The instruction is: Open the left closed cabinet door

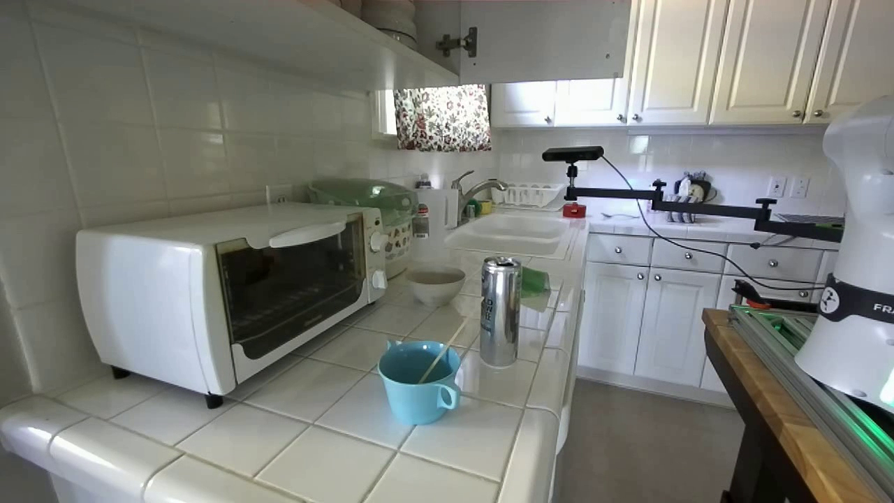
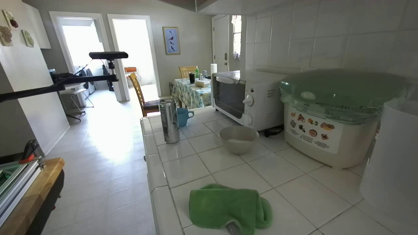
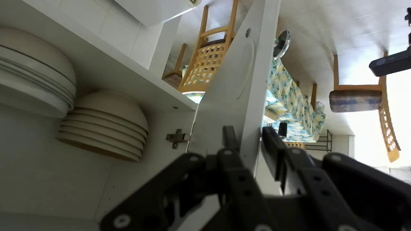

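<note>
A white cabinet door (image 3: 221, 96) stands swung open in the wrist view, which is upside down. Its inner face shows, with a metal hinge (image 3: 178, 138) and a round knob (image 3: 282, 44) on its outer side. My gripper (image 3: 249, 138) has one finger on each side of the door's free edge and looks shut on it. Contact of the inner-side finger is hard to see. Another cabinet door (image 1: 545, 38) hangs open in an exterior view, hinge at its left. My gripper is out of view in both exterior views; only the arm's lower part (image 1: 866, 209) shows.
Stacked bowls (image 3: 106, 125) stand inside the cabinet. Below are a toaster oven (image 1: 154, 279), a silver can (image 1: 500, 314), a blue cup (image 1: 418, 391), a bowl (image 2: 238, 140), a green cloth (image 2: 228, 205) and a green-lidded bin (image 2: 326, 130). A camera boom (image 1: 698, 206) reaches over the aisle.
</note>
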{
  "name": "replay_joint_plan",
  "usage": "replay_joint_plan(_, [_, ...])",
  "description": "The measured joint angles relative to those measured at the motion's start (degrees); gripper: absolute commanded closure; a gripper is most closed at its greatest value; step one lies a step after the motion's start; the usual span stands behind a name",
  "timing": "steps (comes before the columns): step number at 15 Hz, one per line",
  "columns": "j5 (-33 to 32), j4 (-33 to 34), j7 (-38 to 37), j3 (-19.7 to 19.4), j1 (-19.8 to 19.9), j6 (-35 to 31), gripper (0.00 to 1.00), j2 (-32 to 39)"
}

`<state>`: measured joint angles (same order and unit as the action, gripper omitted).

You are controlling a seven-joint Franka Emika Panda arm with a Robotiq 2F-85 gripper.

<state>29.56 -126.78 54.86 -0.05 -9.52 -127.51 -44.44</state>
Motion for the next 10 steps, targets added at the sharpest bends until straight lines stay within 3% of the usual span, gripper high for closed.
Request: replay_joint_plan(10, [-0.9,-4.0,0.0,-0.1,-8.7,-2.3,0.93,-2.5])
